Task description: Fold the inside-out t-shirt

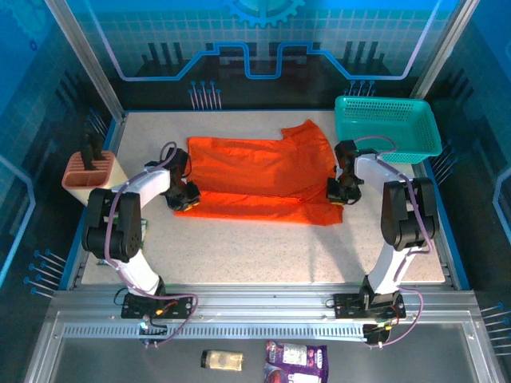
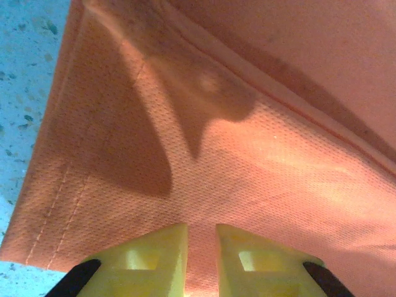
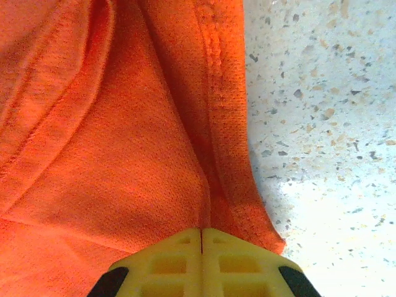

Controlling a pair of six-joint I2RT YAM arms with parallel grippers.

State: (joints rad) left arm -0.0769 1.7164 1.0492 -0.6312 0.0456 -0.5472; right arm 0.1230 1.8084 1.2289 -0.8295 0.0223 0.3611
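The bright orange t-shirt point(image 1: 263, 171) lies spread across the middle of the table, one sleeve reaching toward the back right. At the shirt's near left corner, my left gripper point(image 1: 185, 195) has its yellow fingers a narrow gap apart, and the cloth point(image 2: 235, 154) fills that gap point(image 2: 202, 229). A stitched hem runs down the left side of the left wrist view. My right gripper point(image 1: 339, 191) sits at the shirt's near right edge. Its jaws are pressed together point(image 3: 202, 230) on a crease of orange cloth point(image 3: 124, 142) next to the hem.
A teal mesh basket point(image 1: 387, 124) stands at the back right corner, close behind the right arm. A pinkish holder point(image 1: 88, 171) with dark tools sits at the table's left edge. Bare speckled tabletop point(image 1: 263, 247) lies in front of the shirt.
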